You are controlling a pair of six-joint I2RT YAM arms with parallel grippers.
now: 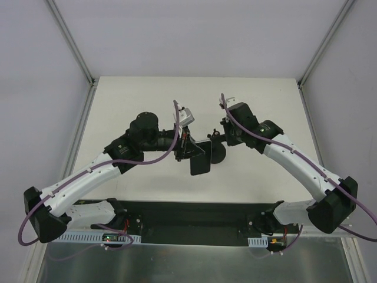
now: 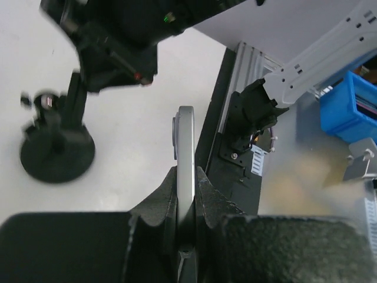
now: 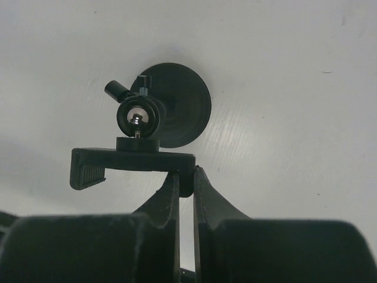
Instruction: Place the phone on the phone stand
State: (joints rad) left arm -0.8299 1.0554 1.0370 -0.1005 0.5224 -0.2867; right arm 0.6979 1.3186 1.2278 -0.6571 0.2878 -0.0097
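My left gripper (image 1: 187, 147) (image 2: 187, 171) is shut on the phone (image 1: 200, 162). The left wrist view shows the phone edge-on as a thin silver strip (image 2: 186, 147) standing up between the jaws. The phone stand (image 1: 218, 151) is just right of the phone, with its round disc base (image 3: 179, 106) flat on the white table. The left wrist view has the stand (image 2: 56, 153) at the left, blurred. My right gripper (image 1: 217, 137) (image 3: 185, 175) is shut on the right end of the stand's top bracket (image 3: 129, 160), above the base.
A black mounting rail (image 1: 188, 218) runs along the near table edge between the arm bases. Metal frame posts (image 1: 73, 44) rise at the back corners. A blue bin (image 2: 350, 112) sits off the table beyond the near edge.
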